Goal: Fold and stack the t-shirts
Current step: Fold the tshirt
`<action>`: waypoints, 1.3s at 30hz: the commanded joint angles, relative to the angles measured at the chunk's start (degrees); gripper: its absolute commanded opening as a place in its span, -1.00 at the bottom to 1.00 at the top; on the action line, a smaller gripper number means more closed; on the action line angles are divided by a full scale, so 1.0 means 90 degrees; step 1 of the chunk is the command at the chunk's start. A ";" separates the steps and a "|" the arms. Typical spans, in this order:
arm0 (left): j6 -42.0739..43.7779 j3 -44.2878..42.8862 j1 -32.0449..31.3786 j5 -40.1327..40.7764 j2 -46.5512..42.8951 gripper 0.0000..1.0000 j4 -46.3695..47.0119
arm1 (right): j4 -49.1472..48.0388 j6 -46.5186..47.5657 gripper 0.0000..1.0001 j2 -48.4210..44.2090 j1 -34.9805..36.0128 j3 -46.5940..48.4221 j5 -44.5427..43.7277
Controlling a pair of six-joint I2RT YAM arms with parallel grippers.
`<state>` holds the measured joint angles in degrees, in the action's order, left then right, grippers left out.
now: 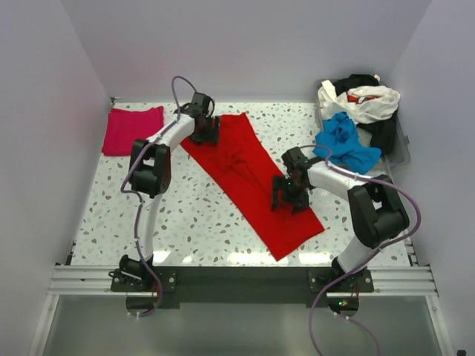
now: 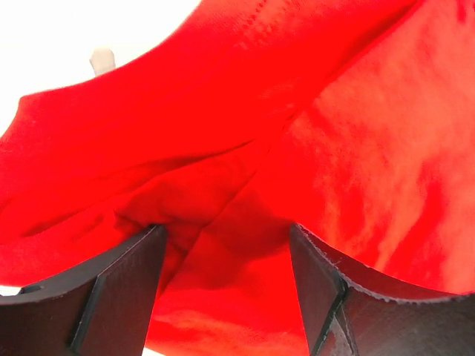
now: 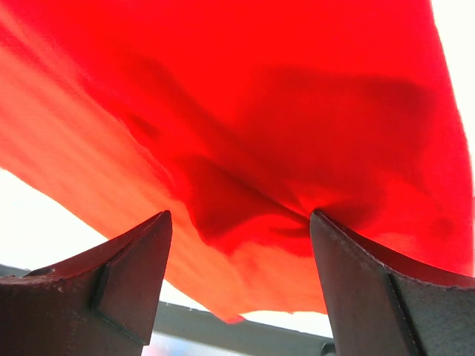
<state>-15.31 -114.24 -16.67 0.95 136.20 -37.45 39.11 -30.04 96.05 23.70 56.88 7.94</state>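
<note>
On the speckled counter (image 1: pixel 185 215), the red t-shirt (image 1: pixel 237 167) lies as a diagonal strip, left claw (image 1: pixel 204 137) at its far end, right claw (image 1: pixel 286 200) toward its near end, both released; pinch all layers before folding.

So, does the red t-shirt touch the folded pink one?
Apart: the top view shows bare table between the red t-shirt and the pink t-shirt.

A speckled white table (image 1: pixel 193 215) lies under both claws. A pale plastic bin (image 1: pixel 404 144) sits beyond and to the right of the right claw (image 1: pixel 286 199), well apart from the left claw (image 1: pixel 205 135). A metal rail (image 1: pixel 245 279) runs along the table's near edge, behind both claws.
</note>
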 commanded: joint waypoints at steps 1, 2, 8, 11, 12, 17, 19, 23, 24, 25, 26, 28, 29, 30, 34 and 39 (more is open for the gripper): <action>0.0412 -0.0858 0.0387 0.0636 0.0823 0.47 -0.0418 | 0.0771 -0.0392 0.58 -0.0203 0.0315 -0.0022 0.0143; 0.0422 -0.0988 0.0387 0.0627 0.0853 0.50 -0.0448 | 0.0800 -0.0421 0.59 -0.0262 0.0315 0.0104 0.0065; 0.0344 -0.1116 0.0397 0.0529 0.0279 0.63 -0.0262 | 0.1327 0.0055 0.60 -0.0204 0.0315 0.0993 -0.0570; 0.0188 -0.0814 0.0387 0.0520 -0.0180 0.67 -0.0272 | 0.1309 0.0329 0.61 -0.0087 0.0315 0.1413 -0.0619; 0.0101 -0.0668 0.0387 0.0500 -0.0308 0.68 -0.0214 | 0.1212 0.0388 0.61 -0.0048 0.0325 0.1443 -0.0609; -0.0232 0.0114 0.0387 0.0480 -0.0767 0.69 -0.0321 | 0.0792 0.0613 0.60 0.0304 0.0316 0.1463 -0.0327; -0.0281 0.0493 0.0377 0.0451 -0.0904 0.69 -0.0185 | 0.0596 0.0643 0.59 0.0353 0.0315 0.1395 -0.0258; -0.0359 0.0720 0.0387 0.0285 -0.0974 0.70 -0.0077 | 0.0352 0.0721 0.55 0.0470 0.0315 0.1142 -0.0228; -0.0369 0.0691 0.0387 0.0246 -0.0906 0.70 -0.0106 | 0.0274 0.0731 0.54 0.0499 0.0315 0.1092 -0.0228; -0.0379 0.0681 0.0387 0.0188 -0.0847 0.70 -0.0116 | 0.0235 0.0711 0.54 0.0500 0.0315 0.1043 -0.0209; -0.0408 0.0681 0.0387 0.0168 -0.0750 0.70 -0.0097 | 0.0196 0.0701 0.54 0.0500 0.0315 0.0927 -0.0199; -0.0418 0.0652 0.0387 0.0148 -0.0622 0.70 -0.0077 | 0.0117 0.0672 0.53 0.0480 0.0315 0.0809 -0.0180; -0.0437 0.0632 0.0387 0.0139 -0.0515 0.70 -0.0048 | 0.0088 0.0662 0.53 0.0480 0.0315 0.0673 -0.0151; -0.0437 0.0565 0.0387 0.0138 -0.0466 0.69 -0.0048 | 0.0030 0.0653 0.53 0.0470 0.0315 0.0614 -0.0102; -0.0447 0.0223 0.0377 0.0402 -0.0144 0.70 -0.0058 | -0.0020 0.0643 0.52 0.0490 0.0325 0.0311 0.0064; -0.0389 -0.0324 0.0358 0.0461 0.0364 0.70 0.0079 | -0.0029 0.0516 0.52 0.0461 0.0315 -0.0011 0.0259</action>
<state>-18.50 -114.34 -13.58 4.47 135.98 -38.61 39.48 -25.02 99.26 26.48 60.36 7.20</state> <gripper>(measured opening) 0.846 0.760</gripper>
